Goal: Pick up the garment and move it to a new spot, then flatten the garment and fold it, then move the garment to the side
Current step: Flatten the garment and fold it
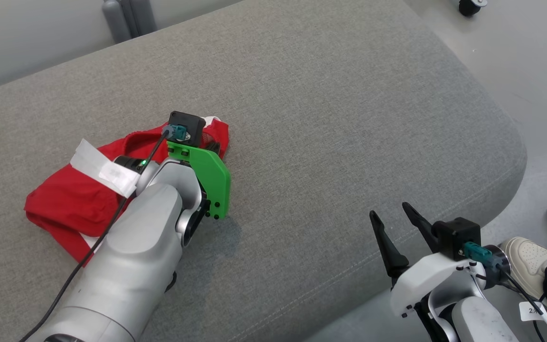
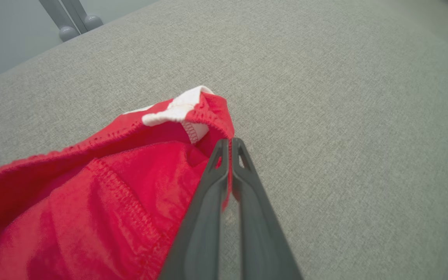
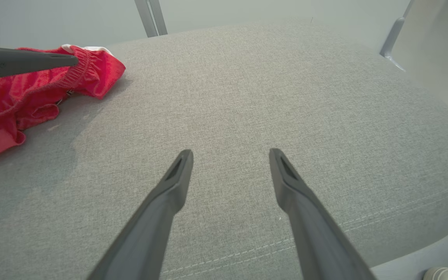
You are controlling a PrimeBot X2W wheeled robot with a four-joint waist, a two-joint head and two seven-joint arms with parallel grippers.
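The garment is red with white trim and lies crumpled on the left of a grey cushioned surface. In the left wrist view my left gripper is shut on the garment, pinching its hem just below the white trimmed corner. From the head view the left wrist and its green bracket cover that grip. My right gripper stands open and empty near the front right edge of the surface, well apart from the cloth. The right wrist view shows its open fingers over bare fabric, with the garment at the far left.
The cushioned surface ends in a rounded edge at the right, with grey floor beyond. A person's pale shoes stand on the floor at the lower right. Grey posts rise behind the far edge, and a caster wheel sits at the top right.
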